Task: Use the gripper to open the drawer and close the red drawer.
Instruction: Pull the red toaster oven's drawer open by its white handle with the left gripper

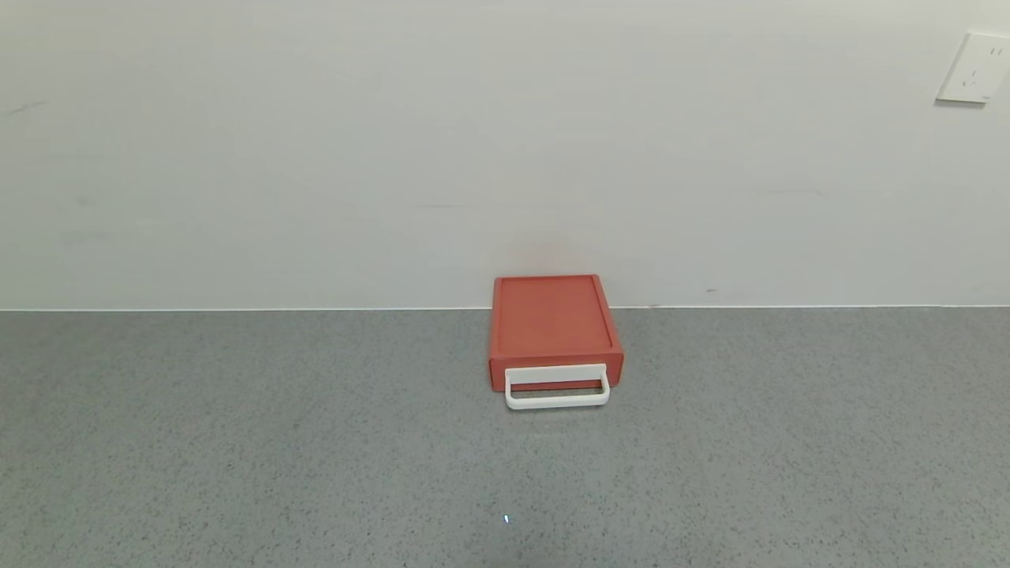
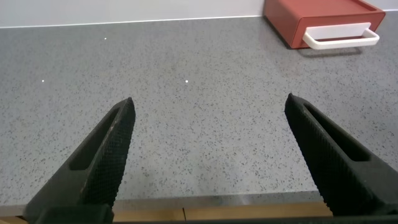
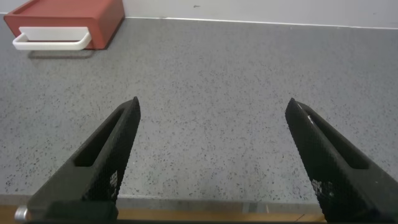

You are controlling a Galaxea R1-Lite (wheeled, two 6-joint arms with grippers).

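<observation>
A small red box (image 1: 552, 319) stands on the grey counter against the back wall. Its drawer is shut, with the white loop handle (image 1: 557, 388) on the front facing me. The box also shows in the left wrist view (image 2: 311, 18) and in the right wrist view (image 3: 68, 18), far off. My left gripper (image 2: 209, 106) is open and empty above the counter's near edge. My right gripper (image 3: 213, 106) is open and empty, also above the near edge. Neither arm shows in the head view.
The speckled grey counter (image 1: 276, 442) stretches wide on both sides of the box. A white wall runs behind it, with a white socket plate (image 1: 974, 69) at the upper right. The counter's grey front edge (image 2: 217, 211) lies just under both grippers.
</observation>
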